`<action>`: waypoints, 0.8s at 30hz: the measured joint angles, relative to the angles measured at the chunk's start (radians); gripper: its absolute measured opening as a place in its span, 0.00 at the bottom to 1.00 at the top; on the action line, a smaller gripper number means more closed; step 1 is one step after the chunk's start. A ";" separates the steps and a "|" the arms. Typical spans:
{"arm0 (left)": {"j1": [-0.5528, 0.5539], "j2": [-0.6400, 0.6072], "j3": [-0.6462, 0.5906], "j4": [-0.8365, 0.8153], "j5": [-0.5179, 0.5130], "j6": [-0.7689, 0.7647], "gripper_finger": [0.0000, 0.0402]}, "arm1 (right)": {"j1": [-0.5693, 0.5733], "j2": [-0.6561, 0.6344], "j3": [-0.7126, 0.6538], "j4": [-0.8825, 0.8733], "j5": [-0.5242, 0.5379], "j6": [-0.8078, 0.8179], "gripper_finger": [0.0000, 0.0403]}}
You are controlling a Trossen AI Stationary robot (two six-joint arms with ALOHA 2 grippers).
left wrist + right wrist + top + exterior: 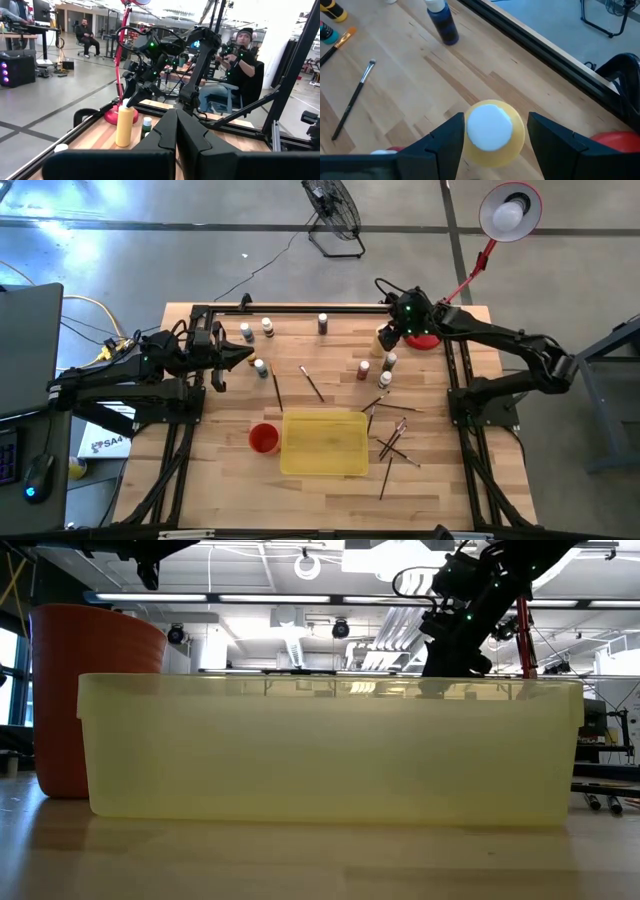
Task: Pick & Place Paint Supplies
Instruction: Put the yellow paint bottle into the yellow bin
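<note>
A larger yellow bottle with a white cap stands upright on the table's far right part. My right gripper is above it, slanting down, open, with one finger on each side of the bottle's top. Several small paint bottles stand on the wood, among them a blue one and a brown one. Thin dark brushes lie flat near the yellow tray. My left gripper hovers shut at the table's left. My right gripper's fingers stand close on either side of the yellow bottle's upper part, coming from above at a slant. I cannot tell whether they touch it. The bottle stands upright on the table.
A red cup stands left of the tray. A red lamp base sits just right of the yellow bottle. Black frame rails run along the table's far edge. A person sits beyond the table.
</note>
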 joint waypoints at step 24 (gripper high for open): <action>0.000 0.000 0.000 -0.008 0.002 0.000 0.00 | 0.000 0.057 0.002 0.012 -0.007 0.010 0.52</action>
